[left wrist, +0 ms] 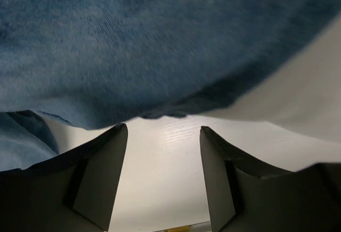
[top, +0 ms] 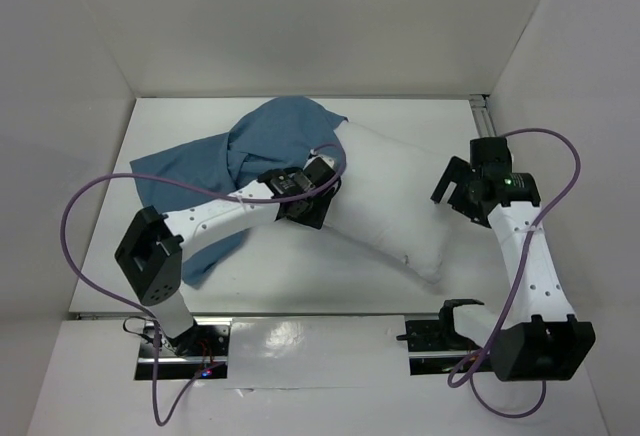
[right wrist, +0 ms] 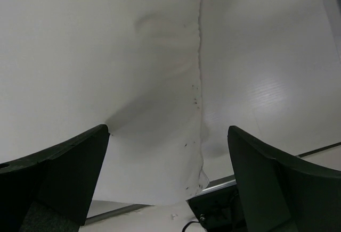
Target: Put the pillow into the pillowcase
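One arm (top: 215,218) across pillowcase (top: 195,171) mouth; pillow (top: 400,206) end perhaps inside.

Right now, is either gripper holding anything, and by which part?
Nothing held. Left gripper open at the pillowcase edge; right gripper open facing the pillow.

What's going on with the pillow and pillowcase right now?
The blue pillowcase is draped over only the far left end of the white pillow, which lies slanted across the table; most of the pillow is bare. The left claw sits open at the pillowcase's edge, with no cloth between its fingers. The right claw is open, facing the pillow's other end and gripping nothing.
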Robot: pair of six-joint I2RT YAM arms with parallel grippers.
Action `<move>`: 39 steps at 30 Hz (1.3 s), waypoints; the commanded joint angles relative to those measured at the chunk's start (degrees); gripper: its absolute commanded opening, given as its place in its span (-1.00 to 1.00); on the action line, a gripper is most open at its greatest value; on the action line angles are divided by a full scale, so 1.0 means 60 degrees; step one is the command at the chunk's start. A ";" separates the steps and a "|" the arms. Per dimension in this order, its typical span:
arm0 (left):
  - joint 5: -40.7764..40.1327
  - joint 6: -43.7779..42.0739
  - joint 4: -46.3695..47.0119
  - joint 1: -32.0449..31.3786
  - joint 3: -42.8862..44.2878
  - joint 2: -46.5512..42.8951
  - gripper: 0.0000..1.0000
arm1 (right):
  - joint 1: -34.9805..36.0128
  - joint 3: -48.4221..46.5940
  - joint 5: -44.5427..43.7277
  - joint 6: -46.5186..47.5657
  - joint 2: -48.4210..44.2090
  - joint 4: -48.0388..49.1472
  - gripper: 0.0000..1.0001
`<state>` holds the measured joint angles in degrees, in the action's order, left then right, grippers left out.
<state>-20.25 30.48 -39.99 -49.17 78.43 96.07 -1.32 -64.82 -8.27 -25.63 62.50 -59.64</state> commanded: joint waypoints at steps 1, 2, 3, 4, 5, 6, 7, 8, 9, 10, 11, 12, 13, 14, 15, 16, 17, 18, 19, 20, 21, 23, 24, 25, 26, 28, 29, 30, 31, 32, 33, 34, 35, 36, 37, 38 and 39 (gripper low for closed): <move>-0.0814 0.0194 0.0058 0.0355 0.0375 0.0218 0.39 | -0.0087 0.0284 0.0469 0.0213 -0.0265 0.0007 0.99; -0.0713 0.0194 0.0058 0.0445 0.0375 0.0305 0.39 | -0.0087 0.0459 0.0616 0.0214 -0.0265 0.0008 0.99; -0.0712 0.0194 0.0058 0.0445 0.0375 0.0306 0.36 | -0.0087 0.0548 0.0864 0.0214 -0.0265 0.0109 0.99; -0.0712 0.0092 0.0145 0.0562 0.0375 0.0306 0.36 | -0.0203 0.0636 0.0997 0.0214 -0.0265 0.0212 0.99; -0.0712 0.0091 0.0146 0.0664 0.0375 0.0306 0.32 | -0.0204 0.0637 0.1128 0.0344 -0.0265 0.0213 0.99; -0.0712 0.0091 0.0146 0.0665 0.0375 0.0408 0.28 | -0.0335 0.0767 0.1405 0.0476 -0.0265 0.0314 0.99; -0.0712 0.0091 0.0146 0.0796 0.0375 0.0409 0.22 | -0.0481 0.0769 0.1568 0.0564 -0.0164 0.0315 0.99; -0.0712 0.0091 0.0146 0.0899 0.0375 0.0409 0.15 | -0.0483 0.0769 0.1700 0.0565 -0.0163 0.0315 0.99; -0.0712 0.0091 0.0146 0.0900 0.0375 0.0409 0.00 | -0.0599 0.0769 0.2006 0.0652 -0.0047 0.0315 0.99; -0.0625 0.0091 0.0146 0.1001 0.0375 0.0409 -0.12 | -0.0600 0.0885 0.2183 0.0653 0.0041 0.0446 0.99; -0.0624 0.0004 0.0146 0.1002 0.0477 0.0409 -0.28 | -0.0600 0.0973 0.2344 0.0653 0.0042 0.0607 0.99; -0.0493 0.0003 0.0146 0.1002 0.0579 0.0409 -0.43 | -0.0600 0.1133 0.2534 0.0653 0.0129 0.0710 0.99; -0.0405 -0.0084 0.0146 0.1002 0.0580 0.0409 -0.78 | -0.0600 0.1265 0.3058 0.0653 0.0130 0.1001 0.99; -0.0114 -0.0085 0.0146 0.1002 0.0725 0.0496 -0.99 | -0.0600 0.1441 0.3353 0.0523 0.0130 0.1207 0.99; 0.0034 -0.0085 0.0146 0.1002 0.0814 0.0497 -1.00 | -0.0600 0.1819 0.3617 0.0391 0.0232 0.1397 0.99; 0.0166 -0.0085 0.0146 0.1002 0.0930 0.0497 -1.00 | -0.0600 0.2012 0.4055 0.0389 0.0233 0.1617 0.99; 0.0254 -0.0085 0.0146 0.1002 0.0932 0.0497 -1.00 | -0.0513 0.2188 0.4190 0.0288 0.0233 0.2011 0.99; 0.0414 -0.0085 0.0146 0.1002 0.0932 0.0497 -1.00 | -0.0512 0.2335 0.4191 0.0185 0.0320 0.2189 0.91; 0.0590 -0.0085 0.0233 0.1002 0.0932 0.0497 -1.00 | -0.0382 0.2539 0.4481 0.0184 0.0321 0.2364 0.74; 0.0780 -0.0085 0.0234 0.1002 0.1019 0.0265 -1.00 | -0.0221 0.2541 0.4658 0.0039 0.0321 0.2845 0.44; 0.1290 -0.0186 0.0335 0.1002 0.1020 0.0161 -1.00 | -0.0118 0.2643 0.4834 -0.0122 0.0321 0.3154 0.09; 0.2140 -0.0318 0.0626 0.0900 0.1515 0.0072 -1.00 | 0.0378 0.2513 0.5403 -0.0868 0.0496 0.4335 -0.84; 0.3305 -0.0319 0.0716 0.0813 0.1851 0.0072 -1.00 | 0.0556 0.2323 0.5596 -0.1146 0.0656 0.4750 -1.00; 0.3969 -0.0406 0.0804 0.0812 0.2826 0.0159 -1.00 | 0.0688 0.1582 0.5844 -0.1584 0.1093 0.5116 -1.00; 0.4599 -0.0552 0.0805 0.0812 0.3561 0.0334 -1.00 | 0.0776 0.0965 0.6253 -0.1733 0.1344 0.5468 -1.00; 0.5611 -0.0670 -0.0216 0.0812 0.6608 0.1211 -1.00 | 0.0777 -0.0469 0.6257 -0.1837 0.1740 0.5472 -1.00; 0.6080 -0.0772 -0.0916 0.0812 0.8616 0.1751 -1.00 | 0.0777 -0.2434 0.5894 -0.1939 0.1858 0.5211 -1.00; 0.6259 -0.0773 -0.1112 0.0812 0.8637 0.1901 -1.00 | 0.0777 -0.2454 0.5702 -0.1940 0.1859 0.5208 -1.00; 0.6391 -0.0773 -0.1114 0.0899 0.9594 0.1903 -1.00 | 0.0777 -0.2788 0.5570 -0.1940 0.1859 0.5208 -1.00; 0.6538 -0.0672 -0.1027 0.0900 0.9502 0.1787 -1.00 | 0.0966 -0.2950 0.5481 -0.2027 0.1685 0.5208 -1.00; 0.6655 -0.0671 -0.0808 0.0900 0.9095 0.1568 -1.00 | 0.1112 -0.2648 0.5306 -0.2129 0.1567 0.5310 -1.00; 0.6743 -0.0526 -0.0473 0.0987 0.8380 0.1276 -1.00 | 0.1273 -0.2282 0.5174 -0.2130 0.1421 0.5311 -1.00; 0.6846 -0.0394 0.0386 0.0987 0.6459 0.0650 -1.00 | 0.1493 -0.1771 0.4984 -0.2348 0.1129 0.5499 -1.00; 0.7021 -0.0044 0.0801 0.1075 0.5497 0.0426 -1.00 | 0.1886 -0.0562 0.4750 -0.2480 0.0996 0.5791 -1.00; 0.7487 0.0148 0.1110 0.1075 0.4704 0.0293 -1.00 | 0.2122 0.0059 0.4748 -0.2627 0.0878 0.6011 -1.00; 0.7767 0.0382 0.1432 0.1162 0.3493 0.0205 -1.00 | 0.2661 0.1197 0.4443 -0.2962 0.0631 0.6217 -1.00; 0.7958 0.0514 0.1522 0.1163 0.3046 0.0204 -1.00 | 0.2971 0.1701 0.4208 -0.3139 0.0512 0.6552 -1.00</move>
<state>13.61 27.92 -42.46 -40.73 105.82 95.55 9.50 -65.56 15.46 -38.79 64.86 -23.88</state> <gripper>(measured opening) 0.032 0.095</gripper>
